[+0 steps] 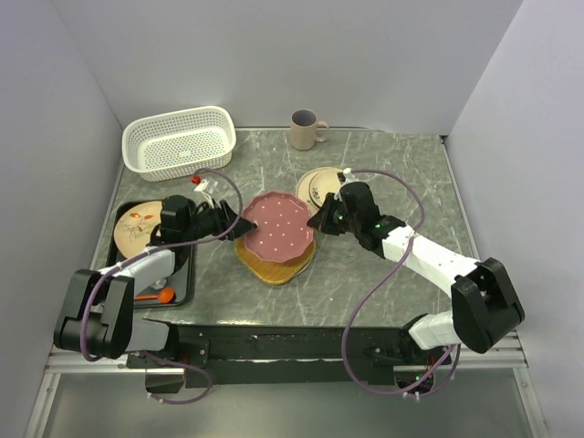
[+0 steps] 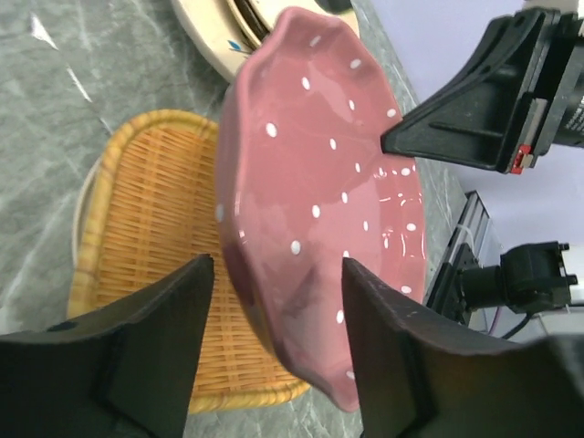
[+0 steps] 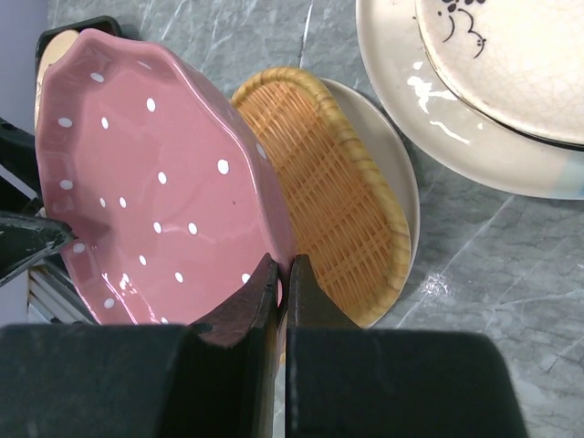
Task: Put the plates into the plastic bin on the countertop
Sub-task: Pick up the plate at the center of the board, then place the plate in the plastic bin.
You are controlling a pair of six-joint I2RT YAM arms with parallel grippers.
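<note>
Grey-green veined worktop (image 1: 392, 173), white walls (image 1: 274, 55). Right tool (image 3: 283, 263) pinches rim of tilted pink dotted plate (image 3: 155, 182); left tool (image 2: 278, 265) spread astride its opposite edge.

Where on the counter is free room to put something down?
Bare countertop lies right of the mug and between it and the white basket. The middle is crowded: pink dotted plate, wicker plate, cream plates.

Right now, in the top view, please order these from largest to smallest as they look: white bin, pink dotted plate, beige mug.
1. white bin
2. pink dotted plate
3. beige mug
No ties.
</note>
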